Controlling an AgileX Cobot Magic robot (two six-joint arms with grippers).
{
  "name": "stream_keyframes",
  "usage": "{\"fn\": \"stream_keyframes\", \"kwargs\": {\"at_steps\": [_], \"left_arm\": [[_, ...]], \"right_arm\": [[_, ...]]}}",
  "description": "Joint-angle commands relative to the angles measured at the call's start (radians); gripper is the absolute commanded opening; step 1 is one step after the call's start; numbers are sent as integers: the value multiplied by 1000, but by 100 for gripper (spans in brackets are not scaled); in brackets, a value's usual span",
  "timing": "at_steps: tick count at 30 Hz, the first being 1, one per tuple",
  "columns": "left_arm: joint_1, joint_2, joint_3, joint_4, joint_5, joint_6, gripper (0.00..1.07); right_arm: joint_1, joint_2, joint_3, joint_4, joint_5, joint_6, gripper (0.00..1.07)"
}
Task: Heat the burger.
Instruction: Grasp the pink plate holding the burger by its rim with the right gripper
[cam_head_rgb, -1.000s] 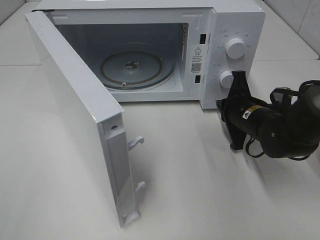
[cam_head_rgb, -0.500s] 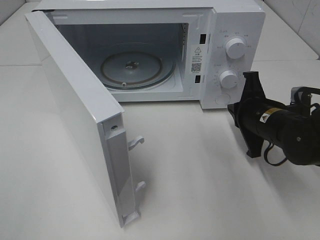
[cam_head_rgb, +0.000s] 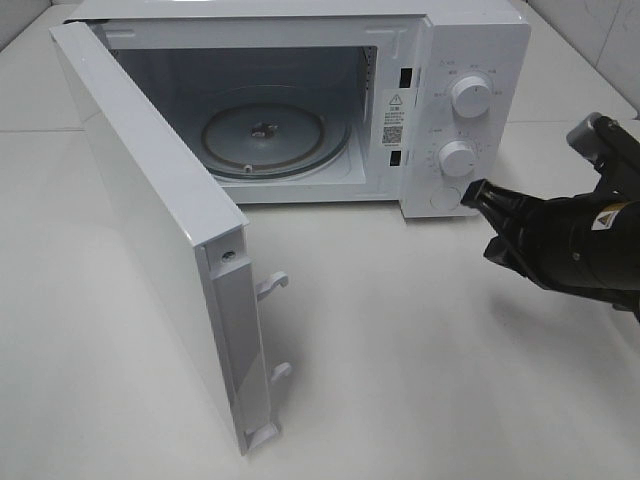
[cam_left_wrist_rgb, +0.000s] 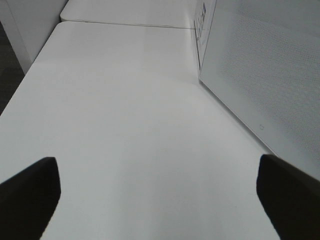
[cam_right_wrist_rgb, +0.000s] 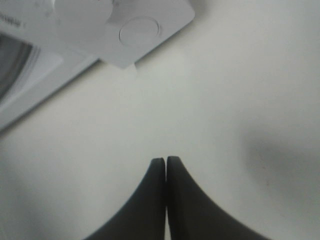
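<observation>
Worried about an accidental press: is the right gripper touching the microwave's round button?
Apart. The right wrist view shows bare table between the shut right gripper and the round button.

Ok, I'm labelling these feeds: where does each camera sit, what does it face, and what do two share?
Exterior high: mounted high, looking down at the open microwave on the table; right arm shows.
Left wrist: on the left arm, facing along the table past the door; jaws wide apart.
Right wrist: on the right arm, facing down beside the round button; jaws shut.
Shared: exterior and right wrist both show that button.
</observation>
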Motion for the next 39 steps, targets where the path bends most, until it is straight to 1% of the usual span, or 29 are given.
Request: {"fn": "stream_keyframes", "kwargs": {"at_steps": [1, 4, 6, 7, 8, 9, 10, 11, 12, 13, 15, 17, 18, 19, 20, 21, 22, 23, 24, 25, 27, 31, 33, 34, 35, 36, 37, 38, 39], "left_arm": [[3, -17, 2, -6, -8, -2, 102], [3, -17, 2, -6, -8, -2, 102], [3, -17, 2, -6, -8, -2, 102], [3, -17, 2, -6, -8, -2, 102], [3, -17, 2, -6, -8, -2, 102], [3, -17, 2, -6, -8, -2, 102], [3, -17, 2, -6, -8, -2, 102], [3, -17, 2, -6, -8, -2, 102], [3, -17, 2, -6, -8, -2, 102], [3, -17, 2, -6, -8, -2, 102], [3, -17, 2, -6, -8, -2, 102], [3, -17, 2, -6, -8, -2, 102], [3, -17, 2, -6, -8, -2, 102], [3, -17, 2, -6, -8, -2, 102], [3, -17, 2, -6, -8, -2, 102], [3, -17, 2, -6, -8, -2, 102], [3, -17, 2, -6, -8, -2, 102], [3, -17, 2, -6, -8, -2, 102], [3, -17, 2, -6, -8, -2, 102], [3, -17, 2, -6, -8, -2, 102], [3, -17, 2, -6, -8, -2, 102], [3, -17, 2, -6, -8, -2, 102], [3, -17, 2, -6, -8, -2, 102], [3, -17, 2, -6, -8, -2, 102], [3, -17, 2, -6, -8, -2, 102], [3, -17, 2, -6, -8, -2, 102], [3, -17, 2, -6, -8, -2, 102], [3, -17, 2, -6, -8, -2, 102], [3, -17, 2, -6, -8, -2, 102]], "right_arm": [[0, -104, -18, 63, 256, -429, 0], [0, -122, -26, 71, 307, -494, 0], [0, -163, -80, 76, 575, -688, 0], [0, -163, -80, 76, 575, -688, 0], [0, -167, -98, 71, 639, -708, 0], [0, -169, -131, 41, 745, -707, 0], [0, -169, -131, 41, 745, -707, 0], [0, -169, -149, 23, 798, -706, 0], [0, -169, -178, -22, 877, -706, 0], [0, -169, -178, -22, 877, -706, 0], [0, -169, -221, -105, 981, -700, 0], [0, -169, -230, -128, 1008, -684, 0], [0, -169, -245, -180, 1040, -624, 10], [0, -169, -245, -180, 1040, -624, 10], [0, -169, -248, -208, 1046, -595, 16], [0, -169, -248, -250, 1046, -519, 35], [0, -169, -248, -250, 1046, -519, 35], [0, -169, -248, -274, 1046, -477, 48], [0, -169, -248, -314, 1052, -428, 74], [0, -169, -248, -314, 1052, -428, 74], [-1, -169, -252, -348, 1080, -428, 94], [-26, -169, -257, -367, 1098, -415, 98], [-89, -169, -260, -367, 1106, -387, 98], [-89, -169, -260, -367, 1106, -387, 98], [-136, -169, -262, -367, 1104, -389, 98], [-157, -169, -263, -367, 1104, -393, 98], [-157, -169, -263, -367, 1104, -393, 98], [-214, -167, -263, -368, 1088, -405, 98], [-241, -164, -263, -368, 1075, -416, 98]]}}
